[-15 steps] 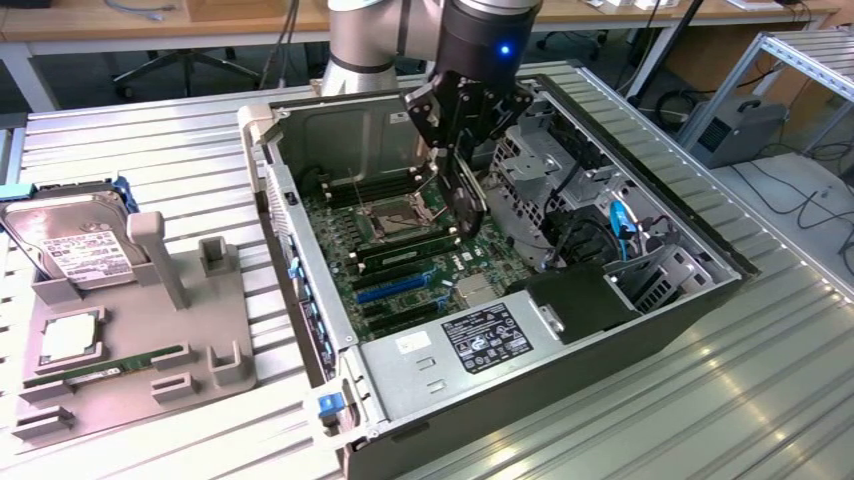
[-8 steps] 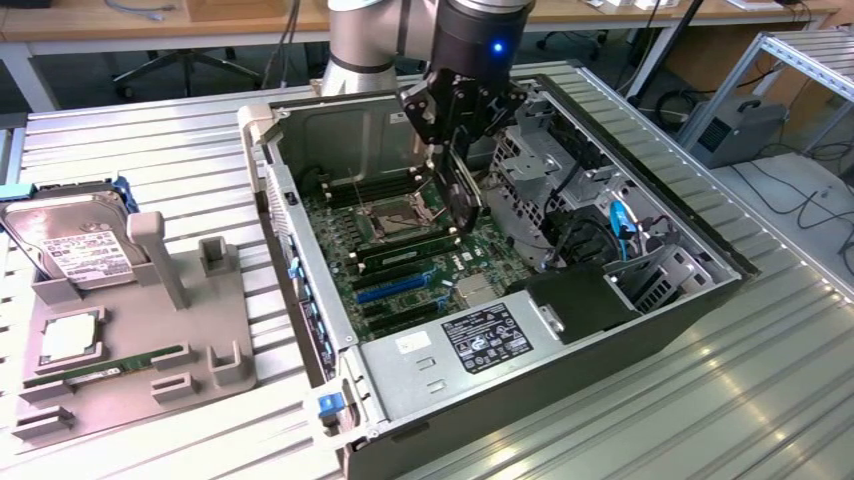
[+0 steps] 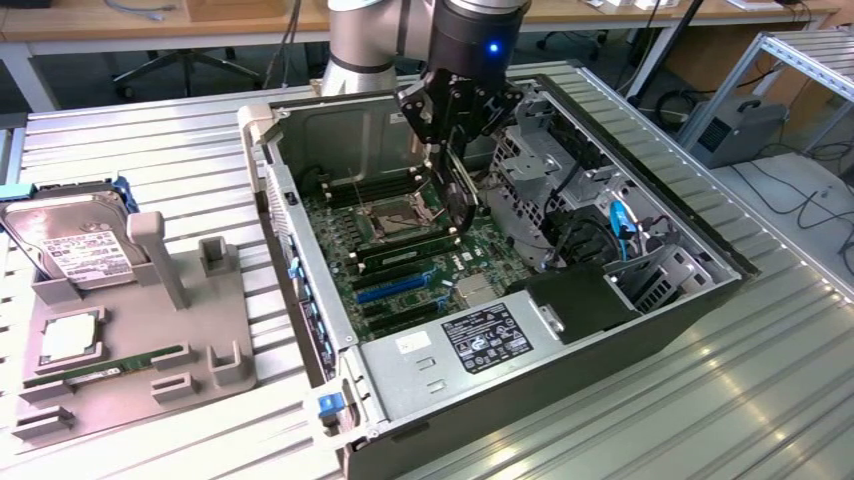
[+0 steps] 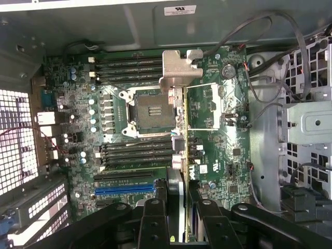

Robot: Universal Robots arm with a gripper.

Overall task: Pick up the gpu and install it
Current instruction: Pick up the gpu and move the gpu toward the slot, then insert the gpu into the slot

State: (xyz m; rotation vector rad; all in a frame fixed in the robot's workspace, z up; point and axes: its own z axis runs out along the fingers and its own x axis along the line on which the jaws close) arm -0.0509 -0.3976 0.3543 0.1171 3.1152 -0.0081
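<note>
Thin gpu [image 4: 185, 135] edge-on above motherboard [image 4: 223, 140]

The gripper [image 3: 454, 138] holds the gpu [image 3: 466, 195] upright, its lower edge close to the motherboard [image 3: 350, 232], inside the open computer case [image 3: 567, 375].

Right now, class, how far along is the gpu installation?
Done: the gpu is picked up, clamped edge-on in the gripper. In hand: it hangs over the motherboard near the CPU socket. Left: it is not seated; the blue expansion slot lies empty.
</note>
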